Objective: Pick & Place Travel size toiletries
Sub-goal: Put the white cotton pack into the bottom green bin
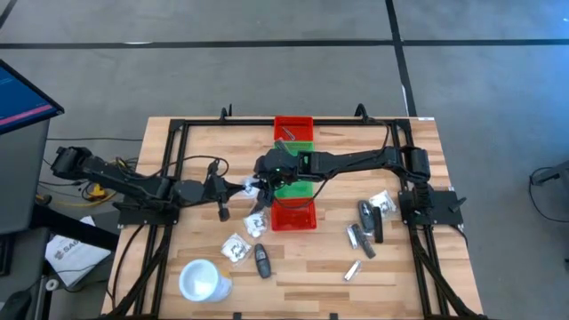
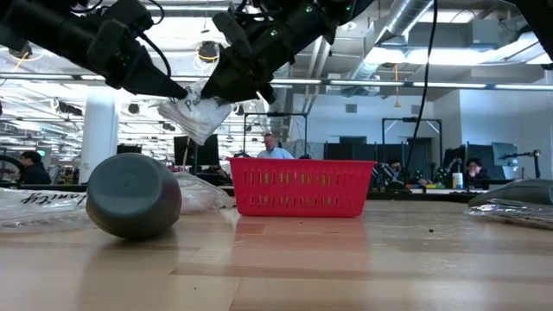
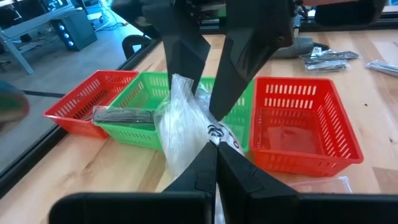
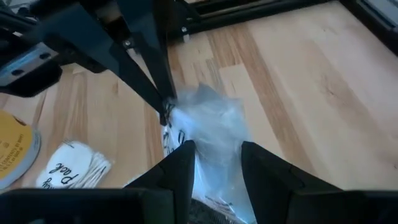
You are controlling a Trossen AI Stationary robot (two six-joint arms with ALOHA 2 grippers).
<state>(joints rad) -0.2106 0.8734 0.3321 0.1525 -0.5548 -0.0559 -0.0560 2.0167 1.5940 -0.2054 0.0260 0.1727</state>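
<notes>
nearest the low camera lies a dark grey rounded cup [image 2: 134, 195] tipped on its side on the wooden table [image 2: 346, 268], with crinkly clear packets [image 2: 203, 192] just behind it and a red bin [image 2: 300, 187] beyond. above them, lifted clear of the table, hangs one clear crinkly packet [image 2: 197, 110] showing white — only the left arm has it. the left gripper [image 3: 214, 146] pinches one edge of it with its fingers pressed together, and the right gripper [image 4: 214, 158] is around the other side, its fingers [image 4: 180, 165] partly apart and not yet closed on the plastic between them.

from above, the two grippers meet near the middle of the table, just beside the near red bin [image 1: 294, 215] and the green bin [image 1: 298, 160]; a second red bin [image 1: 293, 127] sits at the far end of the row. the left wrist view shows a dark bundle [image 3: 122, 115] lying in the green bin.

the rest of the toiletries stay scattered on the wood — two more clear packets [image 1: 244, 238] close to the left gripper, a black oblong piece [image 1: 262, 260] beside them, a white cup [image 1: 200, 280] near the front edge, and on the right side a cluster of black pieces [image 1: 369, 219], another packet [image 1: 383, 201] and a slim silver tube [image 1: 352, 269].

people sit at desks in the room behind.
</notes>
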